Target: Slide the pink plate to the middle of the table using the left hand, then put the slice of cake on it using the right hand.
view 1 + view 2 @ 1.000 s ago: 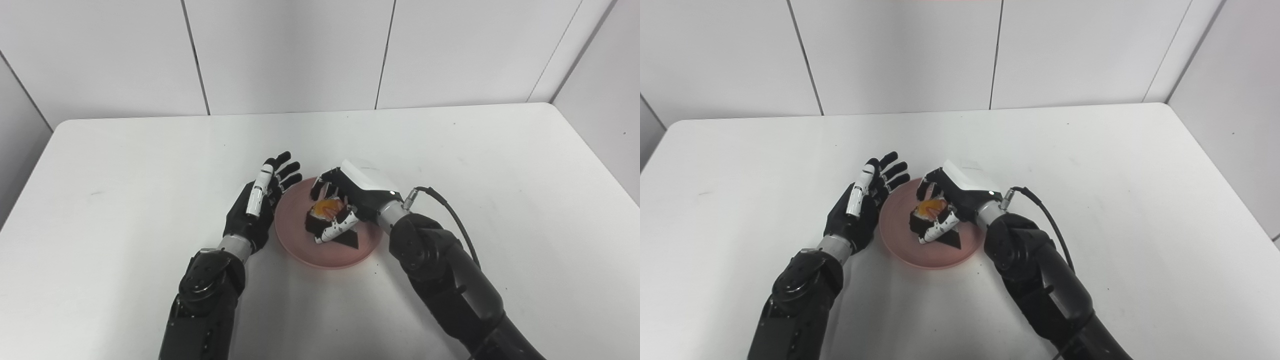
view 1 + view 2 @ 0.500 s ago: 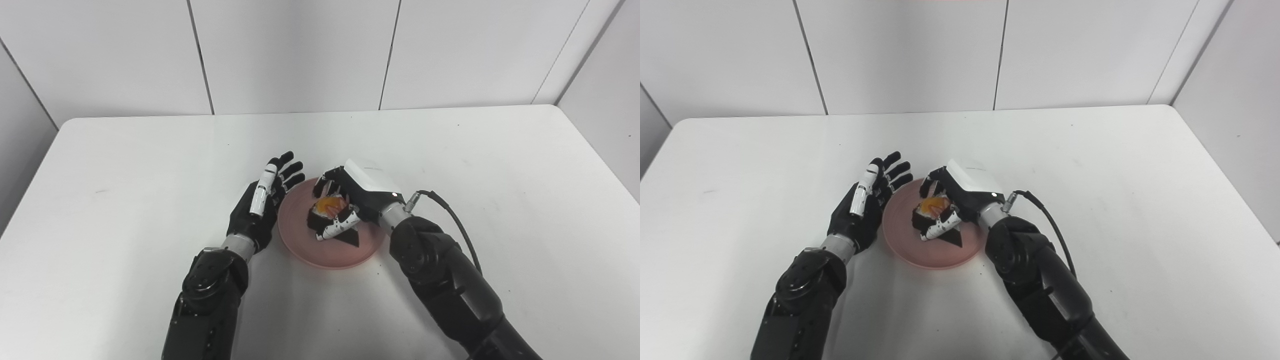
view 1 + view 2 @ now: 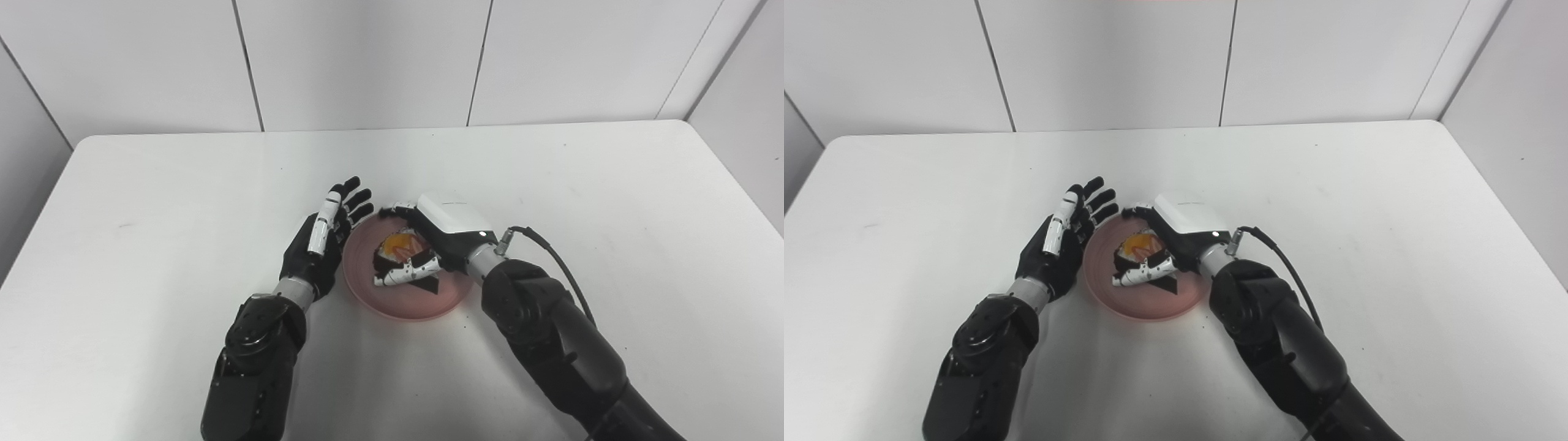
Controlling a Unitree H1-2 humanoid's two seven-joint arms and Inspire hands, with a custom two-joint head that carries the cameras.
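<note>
left hand (image 3: 321, 245) beside pink plate (image 3: 367, 294), cake (image 3: 401, 251) under right hand (image 3: 438, 236)

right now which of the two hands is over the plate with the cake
The right hand, white-backed, reaches over the pink plate with its fingers around the cake. The left hand stands open beside the plate's rim.

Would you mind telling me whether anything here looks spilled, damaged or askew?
Nothing stands out: the slice of cake sits within the pink plate, with the right hand around it and nothing spilled on the table.
</note>
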